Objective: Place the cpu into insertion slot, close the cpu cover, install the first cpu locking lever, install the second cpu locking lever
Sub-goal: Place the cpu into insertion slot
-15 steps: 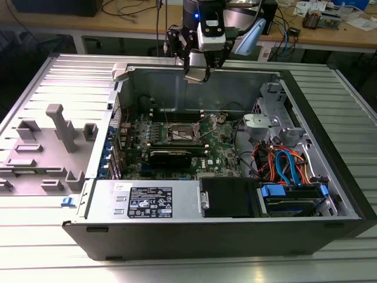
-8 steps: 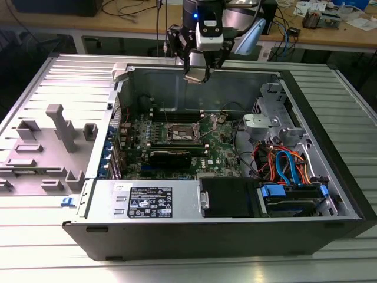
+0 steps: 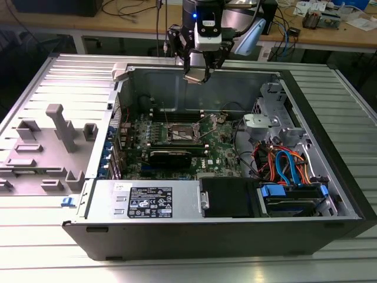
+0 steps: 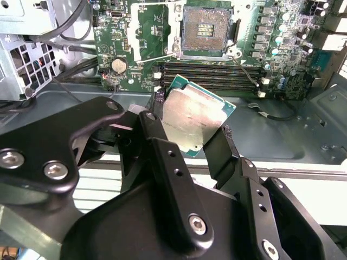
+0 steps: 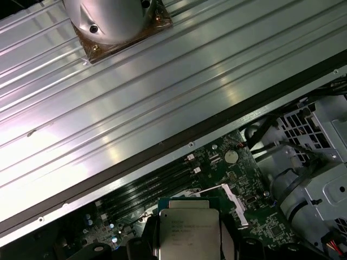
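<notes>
**Exterior view.** An open computer case (image 3: 165, 88) lies on a ribbed metal bench (image 3: 35, 247). The pincer (image 3: 199, 78) hangs over the case's far wall, clamped on the cpu (image 3: 197, 73). It is well apart from the insertion slot (image 3: 178, 133), which is set in the green circuit board (image 3: 227, 150) on the case floor. A labelled silver box (image 3: 144, 200) lies along the near wall. Orange and blue cables (image 3: 283, 162) lie at the exterior view's right. Grey fixture blocks (image 3: 62, 127) stand on the bench at its left.
</notes>
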Motion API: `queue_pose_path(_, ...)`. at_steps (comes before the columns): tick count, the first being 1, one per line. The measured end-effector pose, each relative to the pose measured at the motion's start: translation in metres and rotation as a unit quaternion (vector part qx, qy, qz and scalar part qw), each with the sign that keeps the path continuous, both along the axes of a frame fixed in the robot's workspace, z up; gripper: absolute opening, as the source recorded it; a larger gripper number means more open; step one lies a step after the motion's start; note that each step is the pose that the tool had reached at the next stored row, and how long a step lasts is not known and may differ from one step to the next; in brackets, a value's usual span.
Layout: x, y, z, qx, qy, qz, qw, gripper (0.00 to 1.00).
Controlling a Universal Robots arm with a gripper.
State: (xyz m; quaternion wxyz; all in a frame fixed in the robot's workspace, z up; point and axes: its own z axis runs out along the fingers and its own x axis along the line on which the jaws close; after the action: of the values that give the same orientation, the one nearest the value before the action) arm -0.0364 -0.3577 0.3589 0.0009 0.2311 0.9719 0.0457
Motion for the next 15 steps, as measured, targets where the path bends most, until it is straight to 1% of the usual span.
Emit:
queue_pose_path(10, 0.0000, 0.0000, 0.0000, 0.0000, 0.0000, -0.001, 1.0000, 0.55)
queue_pose_path(15, 0.0000, 0.0000, -0.0004, 0.0000, 0.0000, -0.018, 0.9998, 0.55)
